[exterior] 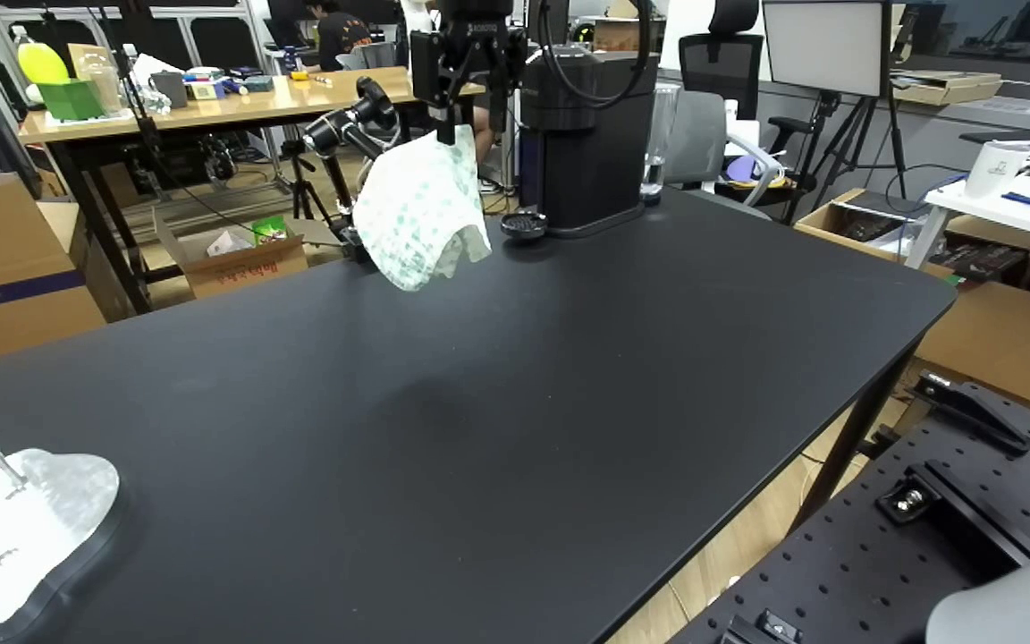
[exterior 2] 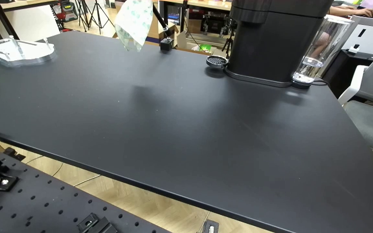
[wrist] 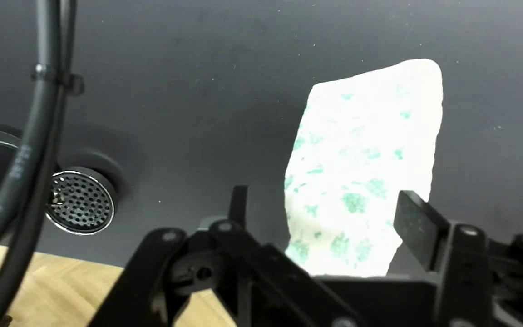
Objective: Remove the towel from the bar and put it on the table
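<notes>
Wrist view: the gripper point(wrist: 325, 206) is found released, its two fingers point(wrist: 418, 231) wide apart at the lower centre and lower right of the frame. The towel point(wrist: 361, 177), white with green print, lies right of centre; its lower part appears between the fingers, one of which overlaps its right edge. Whether either finger touches it cannot be determined.

In an exterior view, the towel hangs at upper centre beside a black jointed stand point(exterior: 327, 132), raised above the table point(exterior: 515, 402); the towel itself covers its point of support. The gripper stands at the towel's upper right corner, pointing downward. A shadow falls on the tabletop below.

In both exterior views, a black machine point(exterior 2: 277, 45) stands on the table, with a round perforated tray point(exterior 2: 217, 61) at its left and a clear cylinder point(exterior 2: 306, 69) at its right. A metal plate point(exterior: 77, 492) with bolts rests on the table, in an exterior view at the lower left of the frame.
</notes>
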